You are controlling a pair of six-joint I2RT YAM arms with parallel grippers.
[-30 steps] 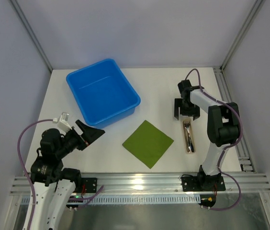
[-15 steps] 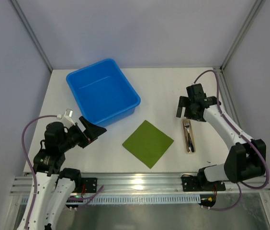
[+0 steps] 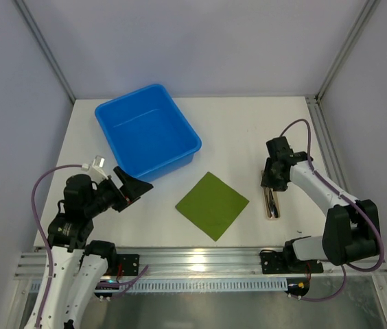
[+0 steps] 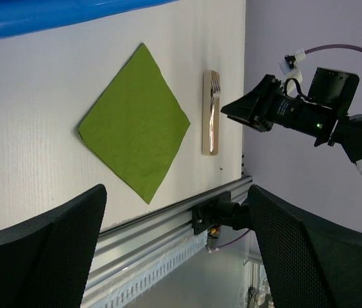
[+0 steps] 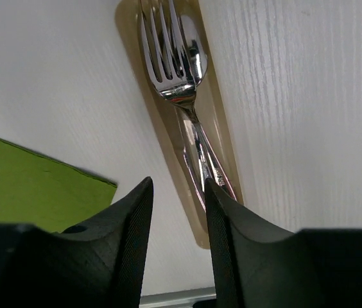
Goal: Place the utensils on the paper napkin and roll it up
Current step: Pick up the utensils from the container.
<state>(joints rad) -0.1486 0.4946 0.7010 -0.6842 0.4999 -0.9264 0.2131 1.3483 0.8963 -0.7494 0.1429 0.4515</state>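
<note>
The utensils (image 3: 271, 200), a shiny fork and other slim metal pieces, lie in a narrow beige holder (image 3: 274, 214) right of the green napkin (image 3: 212, 204). My right gripper (image 3: 272, 179) hangs low over the holder's far end. In the right wrist view its jaws (image 5: 178, 185) stand a narrow gap apart over the holder's (image 5: 168, 144) left edge and hold nothing. The fork (image 5: 171, 61) lies ahead, and the handles pass under the right finger. My left gripper (image 3: 133, 186) is wide open and empty, left of the napkin. The left wrist view shows the napkin (image 4: 136, 125) and the utensils (image 4: 212, 109).
A blue bin (image 3: 147, 130) stands at the back left, close behind my left gripper. The aluminium rail (image 3: 193, 259) runs along the table's near edge. The right edge of the table has a rail (image 3: 331, 157) close to my right arm.
My right arm has swung forward from behind the holder and risen a little over the utensils, with its jaws narrower. My left gripper shifted slightly a second ago, then stayed still.
</note>
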